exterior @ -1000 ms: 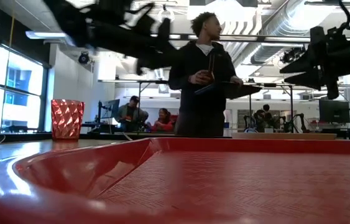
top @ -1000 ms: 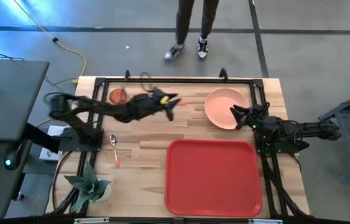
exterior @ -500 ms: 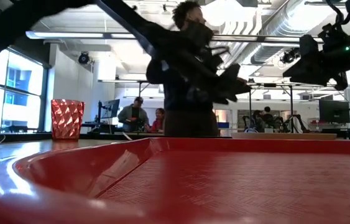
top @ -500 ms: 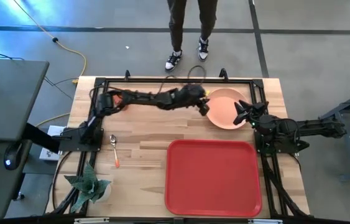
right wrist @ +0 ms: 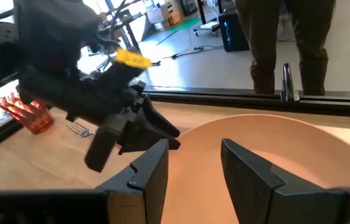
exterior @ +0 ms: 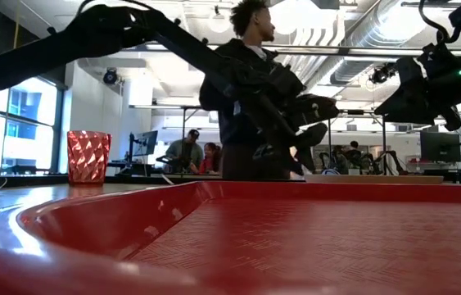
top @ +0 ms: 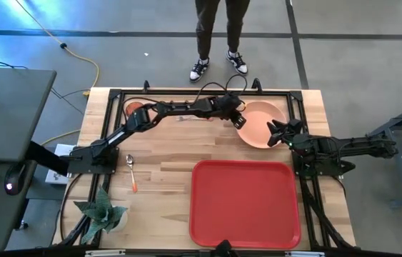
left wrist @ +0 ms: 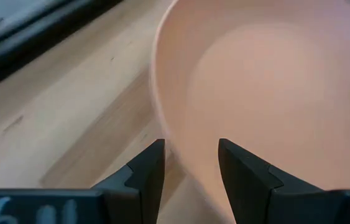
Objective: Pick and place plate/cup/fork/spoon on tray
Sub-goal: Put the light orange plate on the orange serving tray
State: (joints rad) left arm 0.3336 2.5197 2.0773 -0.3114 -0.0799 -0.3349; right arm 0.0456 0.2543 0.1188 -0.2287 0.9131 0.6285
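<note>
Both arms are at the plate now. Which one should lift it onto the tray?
Probably the right. Its open pincer hovers over the plate's right edge, close to its base. The left pincer, also open, is at the left rim with its arm stretched across the table.

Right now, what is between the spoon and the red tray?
Only bare wooden table. The high view shows nothing lying between the spoon and the tray.

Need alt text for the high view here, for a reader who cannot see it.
Both grippers meet at the plate near the table's far edge: the left gripper at its left rim, the right gripper at its right, both open. The tray lies empty; the spoon and cup sit left.
</note>
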